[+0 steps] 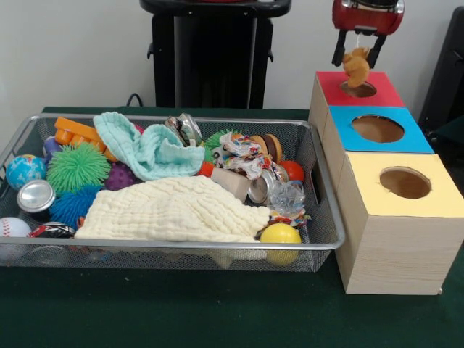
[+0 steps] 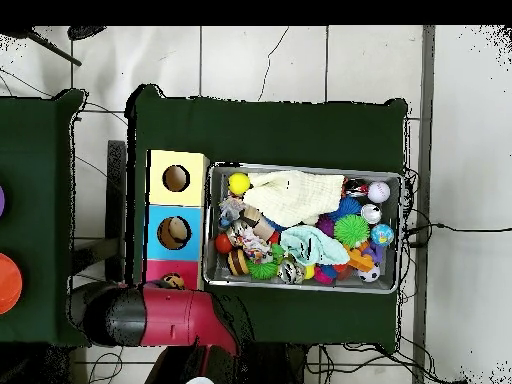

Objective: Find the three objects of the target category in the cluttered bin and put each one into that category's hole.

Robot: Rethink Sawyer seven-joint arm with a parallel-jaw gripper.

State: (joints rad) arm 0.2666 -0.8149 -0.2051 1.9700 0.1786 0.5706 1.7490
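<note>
Gripper [image 1: 358,53] we log closed on a tan stuffed toy [image 1: 357,67] just above the red box's hole [image 1: 359,89] in the front view, whereas from overhead we find the arm [image 2: 160,316] covering most of that red box [image 2: 160,274], toy barely visible.

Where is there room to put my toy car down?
Bare green table lies in front of the wire bin and the yellow-topped box. The bin is packed with balls, cloths and cans, with no free spot. The gripper hangs over the red-topped box.
</note>
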